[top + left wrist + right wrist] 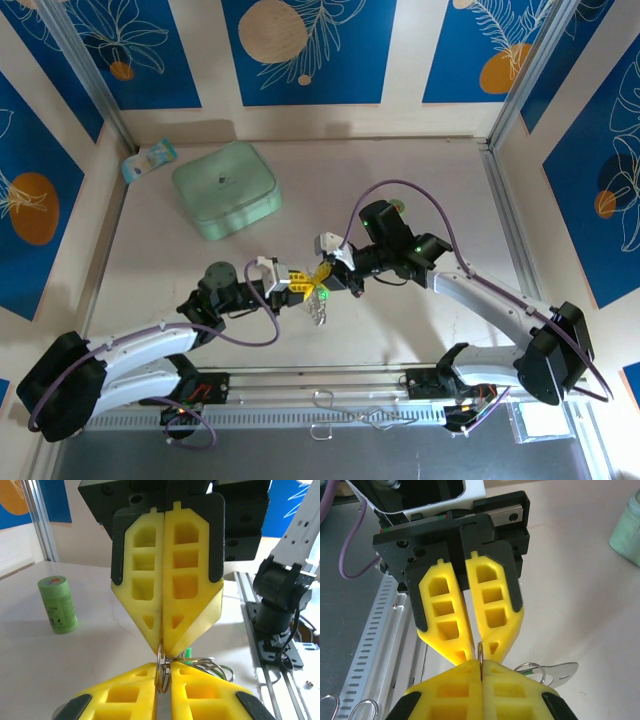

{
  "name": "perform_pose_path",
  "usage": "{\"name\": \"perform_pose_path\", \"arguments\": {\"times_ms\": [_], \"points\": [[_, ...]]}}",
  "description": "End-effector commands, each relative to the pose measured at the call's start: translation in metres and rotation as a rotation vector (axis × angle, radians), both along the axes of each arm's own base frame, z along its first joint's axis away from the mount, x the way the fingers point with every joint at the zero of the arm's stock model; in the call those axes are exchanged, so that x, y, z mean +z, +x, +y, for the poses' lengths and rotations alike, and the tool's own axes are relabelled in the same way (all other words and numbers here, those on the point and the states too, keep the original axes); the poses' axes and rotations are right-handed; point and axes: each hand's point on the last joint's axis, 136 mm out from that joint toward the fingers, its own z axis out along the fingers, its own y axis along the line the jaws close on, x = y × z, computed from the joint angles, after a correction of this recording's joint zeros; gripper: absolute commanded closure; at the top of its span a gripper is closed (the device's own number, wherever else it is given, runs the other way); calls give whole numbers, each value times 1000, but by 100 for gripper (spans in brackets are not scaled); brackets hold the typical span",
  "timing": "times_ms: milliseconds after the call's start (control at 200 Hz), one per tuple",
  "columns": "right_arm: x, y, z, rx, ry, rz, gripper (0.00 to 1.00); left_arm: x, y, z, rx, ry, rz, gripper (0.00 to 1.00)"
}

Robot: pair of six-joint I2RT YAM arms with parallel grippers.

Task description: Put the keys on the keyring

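Yellow fingers (187,607) hide most of the keyring (161,672) and a green key (188,653).

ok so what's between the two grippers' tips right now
The keyring: its silvery ring stands edge-on in the seam where the left gripper and right gripper meet tip to tip, seen in both wrist views.

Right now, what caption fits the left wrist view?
Left tool and right tool meet tip to tip, the right one pinching the keyring; a green cylinder stands upright on the table behind.
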Motion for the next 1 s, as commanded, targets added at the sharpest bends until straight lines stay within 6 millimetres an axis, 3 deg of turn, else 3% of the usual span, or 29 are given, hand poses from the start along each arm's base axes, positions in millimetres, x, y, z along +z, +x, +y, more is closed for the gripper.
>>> {"name": "perform_pose_path", "arguments": {"times_ms": [0, 135, 320, 490, 550, 605, 740, 995], "points": [[0, -5, -2, 29, -42, -5, 100, 14, 11, 0, 48, 3, -41, 85], [-3, -5, 0, 40, -77, -23, 100, 9, 12, -1, 47, 30, -29, 87], [1, -10, 7, 71, -82, -44, 100, 2, 10, -3, 23, 75, -16, 100], [5, -8, 7, 55, -51, -41, 100, 8, 6, -4, 6, 52, -20, 100], [9, -3, 2, 21, 2, -18, 78, 14, 5, -3, 7, 12, -25, 100], [12, -2, -2, -4, 56, 2, 71, 22, 3, -2, 7, -45, -36, 100], [10, -2, -7, -44, 128, 58, 69, 32, -1, 0, -3, -139, -41, 100], [-5, 3, -12, -110, 118, 53, 68, 30, 0, -1, -5, -167, -27, 100]]}}
